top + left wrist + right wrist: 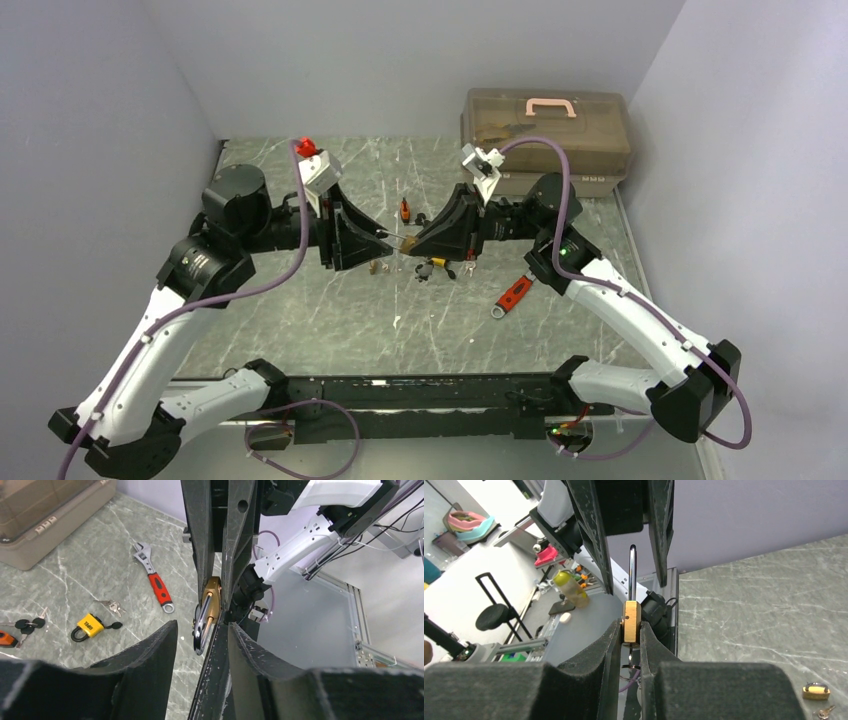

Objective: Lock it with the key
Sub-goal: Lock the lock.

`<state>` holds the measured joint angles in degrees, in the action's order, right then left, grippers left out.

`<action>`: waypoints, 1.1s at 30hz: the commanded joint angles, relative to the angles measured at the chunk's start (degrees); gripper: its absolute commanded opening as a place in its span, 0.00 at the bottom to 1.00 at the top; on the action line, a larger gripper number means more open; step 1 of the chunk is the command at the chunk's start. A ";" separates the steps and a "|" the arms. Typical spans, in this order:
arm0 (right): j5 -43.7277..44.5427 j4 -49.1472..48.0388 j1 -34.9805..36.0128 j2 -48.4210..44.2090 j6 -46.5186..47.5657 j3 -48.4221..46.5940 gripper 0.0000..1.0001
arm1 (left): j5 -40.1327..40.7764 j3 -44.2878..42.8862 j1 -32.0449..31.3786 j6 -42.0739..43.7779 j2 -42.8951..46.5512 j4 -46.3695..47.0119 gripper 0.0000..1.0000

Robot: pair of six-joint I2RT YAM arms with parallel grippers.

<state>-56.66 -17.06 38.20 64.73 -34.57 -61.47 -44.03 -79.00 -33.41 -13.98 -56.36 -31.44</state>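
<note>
The padlock (pixel 630 621) has a satin brass body and a mirror-bright chromed metal shackle (pixel 632 570). The right end effector (pixel 630 628) is matt black, grainy plastic. The surface (pixel 330 320) looks like smooth grey-green veined stone. The wrench (pixel 159 586) has bare metal jaws and a glossy red grip.

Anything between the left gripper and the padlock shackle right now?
Nothing visible. The right gripper clamps the brass padlock body, and the shackle juts free into the gap between the open fingers of the left gripper, with clear space on both sides.
</note>
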 commanded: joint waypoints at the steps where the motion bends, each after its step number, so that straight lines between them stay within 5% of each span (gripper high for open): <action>1: -2.17 -2.66 -0.01 -1.53 0.09 0.24 0.00 | 0.29 -2.32 0.89 1.03 1.51 0.24 0.49; 5: -2.61 -2.33 0.30 -1.32 0.18 0.03 0.00 | -0.16 -2.19 0.99 0.25 0.74 1.13 0.45; 10: -2.21 -1.44 0.43 -1.45 0.77 -0.16 0.00 | -0.63 -2.02 0.98 -0.25 -0.12 1.49 0.02; 13: -1.55 -1.02 0.50 -1.49 1.22 0.09 0.02 | -1.03 -1.71 1.03 -0.55 -0.13 1.66 0.00; 18: 2.43 1.04 0.34 -2.98 3.69 2.50 0.57 | 3.09 -2.71 1.51 -0.72 0.89 0.47 0.00; 20: 4.33 2.23 0.38 -3.87 4.90 3.70 0.67 | 4.45 -3.12 1.89 -0.70 1.50 -0.17 0.00; 26: 6.97 4.58 0.39 -4.86 6.98 5.58 0.70 | 4.41 -3.79 2.29 -0.77 1.87 -1.67 0.00; 33: 7.93 6.11 1.73 -2.79 8.85 3.29 0.54 | 4.93 -3.60 2.39 -1.03 1.70 -1.96 0.00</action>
<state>-50.46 -11.73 38.72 61.36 -28.40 -55.90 -39.83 -80.36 -31.29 -14.48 -55.48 -34.92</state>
